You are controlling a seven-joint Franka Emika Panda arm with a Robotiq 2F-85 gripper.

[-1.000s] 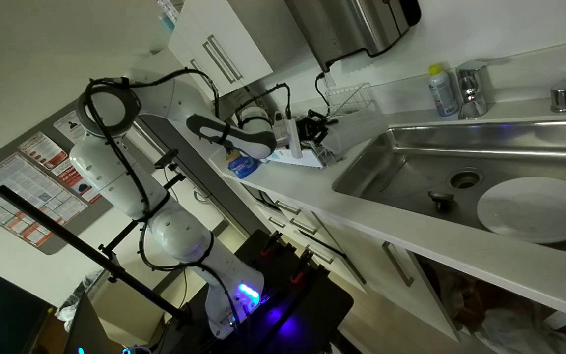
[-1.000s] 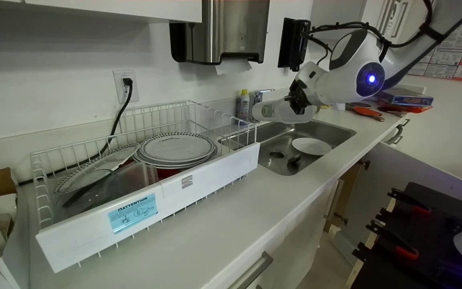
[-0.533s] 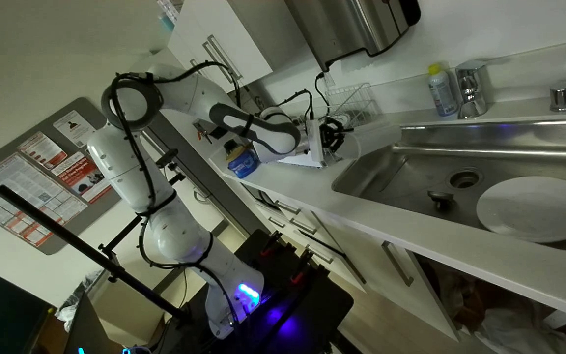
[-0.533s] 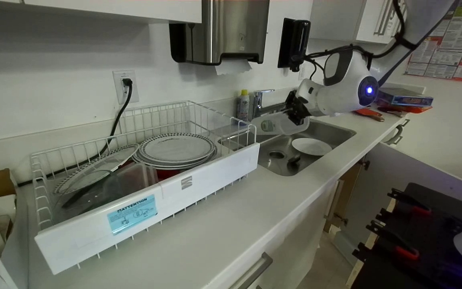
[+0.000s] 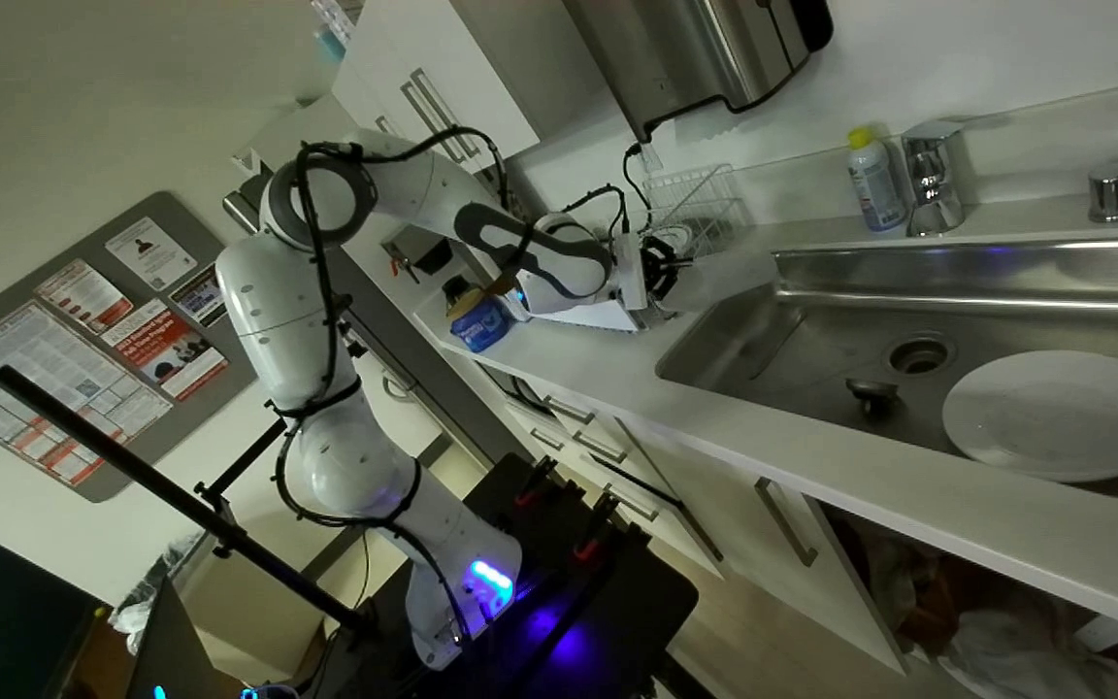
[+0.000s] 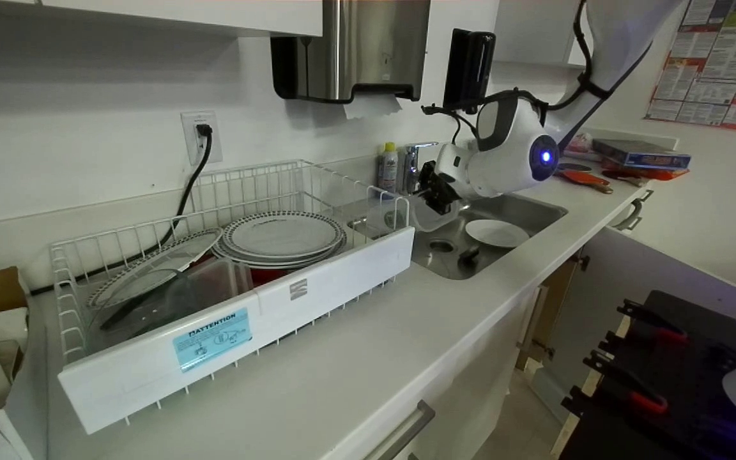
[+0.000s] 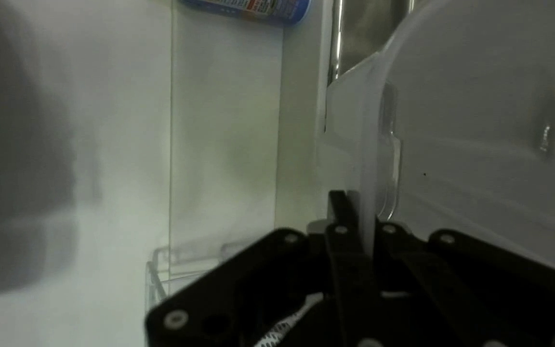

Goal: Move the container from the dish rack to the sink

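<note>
Currently the gripper [image 7: 365,222] pinches one thin wall of the translucent container [image 7: 480,144], one of its fingers [image 7: 344,250] to each side. Wrist view: container lies ahead of the claw and mostly to the right of the fingertips, open mouth toward the camera. In both exterior views its body reaches out past the fingertips, partly hidden by the gripper; a greenish patch on it shows through the end wires of the dish rack [image 6: 342,273]. Position: outside the rack, just beyond its end, near the rack-side corner of the sink [image 5: 802,340]. It hangs over the basin.

Rack: stack of plates [image 6: 283,237], patterned rims. Sink: white plate [image 6: 497,233] on the far side of the drain [image 6: 441,245] from the container. Behind the basin: chrome tap [image 6: 411,167], yellow-capped can [image 6: 388,169] just beside it.
</note>
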